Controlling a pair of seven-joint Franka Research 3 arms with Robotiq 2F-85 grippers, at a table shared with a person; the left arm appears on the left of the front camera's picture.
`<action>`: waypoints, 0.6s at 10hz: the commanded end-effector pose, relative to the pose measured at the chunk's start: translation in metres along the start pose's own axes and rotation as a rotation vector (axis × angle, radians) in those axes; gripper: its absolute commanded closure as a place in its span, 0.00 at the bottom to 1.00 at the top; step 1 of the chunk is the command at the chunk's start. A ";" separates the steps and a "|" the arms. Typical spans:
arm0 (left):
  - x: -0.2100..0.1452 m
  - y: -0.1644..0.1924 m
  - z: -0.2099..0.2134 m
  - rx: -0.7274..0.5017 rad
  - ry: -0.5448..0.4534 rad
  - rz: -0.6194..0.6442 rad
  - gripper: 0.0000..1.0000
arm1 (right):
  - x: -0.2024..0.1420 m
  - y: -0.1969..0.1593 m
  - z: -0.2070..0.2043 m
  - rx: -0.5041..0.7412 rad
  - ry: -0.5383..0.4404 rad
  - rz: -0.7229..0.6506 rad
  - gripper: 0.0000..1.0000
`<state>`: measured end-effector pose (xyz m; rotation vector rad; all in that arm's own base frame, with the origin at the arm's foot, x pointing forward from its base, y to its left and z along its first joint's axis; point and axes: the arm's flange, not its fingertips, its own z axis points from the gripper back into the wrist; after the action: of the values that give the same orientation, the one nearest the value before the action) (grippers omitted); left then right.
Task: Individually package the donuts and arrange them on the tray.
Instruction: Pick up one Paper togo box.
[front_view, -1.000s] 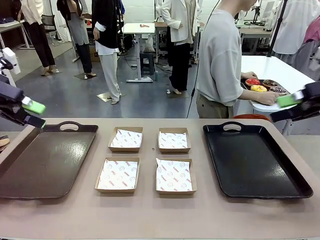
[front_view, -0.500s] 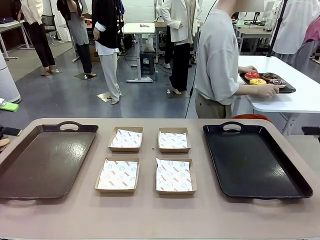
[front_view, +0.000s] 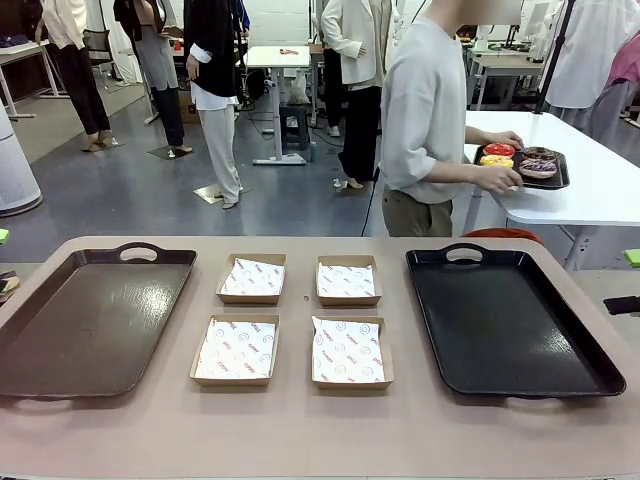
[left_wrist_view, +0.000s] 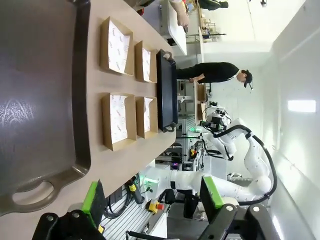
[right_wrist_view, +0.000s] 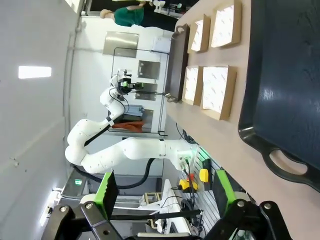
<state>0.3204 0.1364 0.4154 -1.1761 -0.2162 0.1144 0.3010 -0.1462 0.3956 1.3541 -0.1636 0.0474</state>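
Four donuts (front_view: 499, 150) sit together on a small dark tray (front_view: 550, 184) that a person (front_view: 430, 120) holds with both hands (front_view: 497, 178) over a white table (front_view: 600, 200) behind our own table (front_view: 300, 430). They are well apart from both of our arms. We make out a red-iced one and a yellow-iced one beside it, with two darker ones next to them. Finer detail is too small to tell.

We judge them light, soft and easily crushed, with icing that smears or sticks to a pad. The hold should therefore be gentle and on the plain outer sides, low down and across the ring, never on the top.

Each lies flat with its iced face and hole pointing up. As rings they have no long axis, so any approach angle around the edge serves equally.

In the left wrist view the left gripper (left_wrist_view: 152, 195) has its fingers spread wide with nothing between them. The right gripper (right_wrist_view: 165, 187) is likewise spread and bare in the right wrist view.

Four open paper-lined boxes (front_view: 236, 350) wait in the middle of our table, between the brown tray (front_view: 90, 320) and the black tray (front_view: 510, 320).
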 end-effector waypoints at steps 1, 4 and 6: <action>-0.006 -0.003 0.002 0.033 0.017 -0.015 0.00 | -0.005 0.004 0.000 -0.040 0.006 0.027 0.00; -0.002 -0.001 0.002 0.023 0.009 -0.006 0.00 | -0.001 0.005 0.001 -0.020 0.007 0.011 0.00; -0.002 -0.001 0.002 0.023 0.009 -0.006 0.00 | -0.001 0.005 0.001 -0.020 0.007 0.011 0.00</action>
<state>0.3180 0.1347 0.4182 -1.1352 -0.1993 0.0935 0.2985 -0.1445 0.4022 1.3182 -0.1666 0.0651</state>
